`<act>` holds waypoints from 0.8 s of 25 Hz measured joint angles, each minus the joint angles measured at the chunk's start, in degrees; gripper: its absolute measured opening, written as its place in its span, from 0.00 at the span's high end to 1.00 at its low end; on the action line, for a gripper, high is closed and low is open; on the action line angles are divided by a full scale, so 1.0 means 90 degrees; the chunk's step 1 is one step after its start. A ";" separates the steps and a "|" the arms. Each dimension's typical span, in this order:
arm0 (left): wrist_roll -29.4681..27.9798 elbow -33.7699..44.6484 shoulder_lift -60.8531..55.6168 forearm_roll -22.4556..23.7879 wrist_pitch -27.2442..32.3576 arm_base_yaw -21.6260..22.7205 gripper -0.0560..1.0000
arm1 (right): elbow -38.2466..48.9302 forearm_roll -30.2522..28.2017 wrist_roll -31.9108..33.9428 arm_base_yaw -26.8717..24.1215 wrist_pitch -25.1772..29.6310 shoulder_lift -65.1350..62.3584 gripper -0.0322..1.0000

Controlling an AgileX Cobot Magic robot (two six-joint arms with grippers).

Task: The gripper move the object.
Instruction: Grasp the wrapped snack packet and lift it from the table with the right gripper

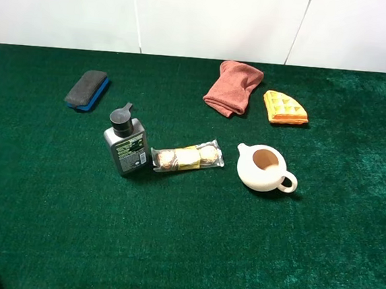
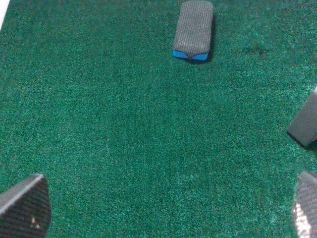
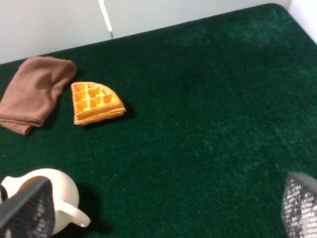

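The object, a clear packet of brown and cream-yellow round snacks (image 1: 187, 157), lies on the green cloth near the table's middle, between a dark bottle and a white teapot. It shows only in the exterior high view. My left gripper (image 2: 166, 213) is open and empty over bare cloth, its fingertips (image 2: 25, 208) wide apart. My right gripper (image 3: 163, 210) is open and empty, with one fingertip (image 3: 299, 206) at the frame edge. Both arms sit at the table's near corners, far from the packet.
A dark bottle with a flip cap (image 1: 126, 145) lies left of the packet and a white teapot (image 1: 265, 167) right of it. A grey-and-blue eraser (image 1: 87, 89) sits back left. A rust cloth (image 1: 233, 87) and an orange waffle wedge (image 1: 285, 108) sit at the back.
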 joint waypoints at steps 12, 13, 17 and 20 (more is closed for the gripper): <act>0.0000 0.0000 0.0000 0.0000 0.0000 0.0000 0.01 | -0.0795 0.1568 -0.2414 0.0281 -0.0794 0.2494 0.30; 0.0000 0.0000 0.0000 0.0000 0.0000 0.0000 0.01 | -0.0834 0.1638 -0.2560 0.0364 -0.0810 0.2654 0.30; 0.0000 0.0000 0.0000 0.0000 0.0000 0.0000 0.01 | -0.1047 0.1751 -0.2810 0.0873 -0.0840 0.3291 0.30; 0.0000 0.0000 0.0000 0.0000 0.0000 0.0000 0.01 | -0.1293 0.1751 -0.2888 0.1287 -0.0840 0.3819 0.30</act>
